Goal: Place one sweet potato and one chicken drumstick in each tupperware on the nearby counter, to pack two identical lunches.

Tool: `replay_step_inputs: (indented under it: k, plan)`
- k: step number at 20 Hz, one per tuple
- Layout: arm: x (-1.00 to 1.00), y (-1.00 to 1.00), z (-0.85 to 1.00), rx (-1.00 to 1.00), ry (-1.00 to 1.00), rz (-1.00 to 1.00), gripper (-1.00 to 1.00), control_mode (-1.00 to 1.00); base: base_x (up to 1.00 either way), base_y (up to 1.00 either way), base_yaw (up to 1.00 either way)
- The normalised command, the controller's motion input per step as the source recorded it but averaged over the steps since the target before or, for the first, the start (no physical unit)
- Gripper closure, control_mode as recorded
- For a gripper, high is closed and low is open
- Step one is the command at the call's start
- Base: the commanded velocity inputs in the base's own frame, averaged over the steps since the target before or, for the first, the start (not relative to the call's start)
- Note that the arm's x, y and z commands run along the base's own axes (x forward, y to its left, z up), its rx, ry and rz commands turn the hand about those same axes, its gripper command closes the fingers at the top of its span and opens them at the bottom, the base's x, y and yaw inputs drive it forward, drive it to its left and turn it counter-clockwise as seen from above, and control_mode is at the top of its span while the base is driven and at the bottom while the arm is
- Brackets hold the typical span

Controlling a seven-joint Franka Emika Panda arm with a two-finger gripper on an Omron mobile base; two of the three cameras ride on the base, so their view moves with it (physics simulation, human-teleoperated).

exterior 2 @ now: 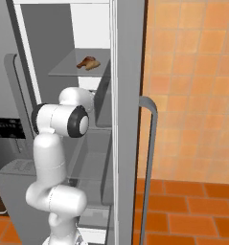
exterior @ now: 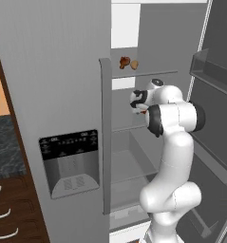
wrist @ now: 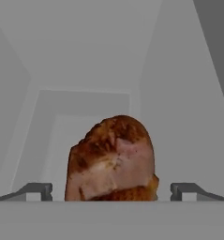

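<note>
- Fridge (exterior: 53, 71) as landmark, left base view: its left door is shut, with a dispenser panel (exterior: 70, 161) set in it; its right door (exterior: 214, 95) is swung open.
- Inside the fridge, on the upper shelf (exterior: 153, 72), a chicken drumstick (exterior: 125, 61) lies touching a sweet potato (exterior: 134, 65), the drumstick nearer the shut door.
- My arm (exterior: 174, 156) rises in front of the open compartment and my hand reaches in below that upper shelf; a reddish bit shows just under it, too small to name from here.
- Counter (exterior: 5, 147), dark marbled, sits left of the fridge, over brown drawers (exterior: 5, 209) with curved silver handles.
- Right base view: same upper shelf (exterior 2: 77, 69) inside the fridge carries the drumstick (exterior 2: 86, 61) with the potato (exterior 2: 94, 64) against it, above my arm (exterior 2: 58, 119). Open door seen edge-on, its handle (exterior 2: 149, 143) against an orange tiled wall (exterior 2: 192, 86).
- Hand view: a second chicken drumstick (wrist: 112, 159), red-brown with a pale patch, sits low in the middle, close to the camera, in the grey fridge interior.
- My gripper (wrist: 112, 191) is spread wide, one fingertip (wrist: 36, 190) on either side of that drumstick and apart from it; nothing pinched.
</note>
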Motion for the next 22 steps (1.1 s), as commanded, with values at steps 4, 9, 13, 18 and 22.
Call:
replay_step_inputs:
  k: [4,9,13,18,22]
  plan:
    - [0.00,0.00,-0.06,0.00,0.00,0.00,-1.00,-1.00,0.00,0.00,0.00]
    - [0.00,0.00,-0.03,0.00,0.00,0.00,1.00,-1.00,0.00,0.00,0.00]
    - [-0.02,0.00,-0.02,0.00,0.00,0.00,1.00,-1.00,0.00,0.00,0.00]
    - [-0.50,0.48,-0.04,0.00,0.00,0.00,1.00,-1.00,0.00,0.00,0.00]
    - [-0.47,1.00,0.00,0.00,-0.02,0.00,1.00,-1.00,0.00,0.00,0.00]
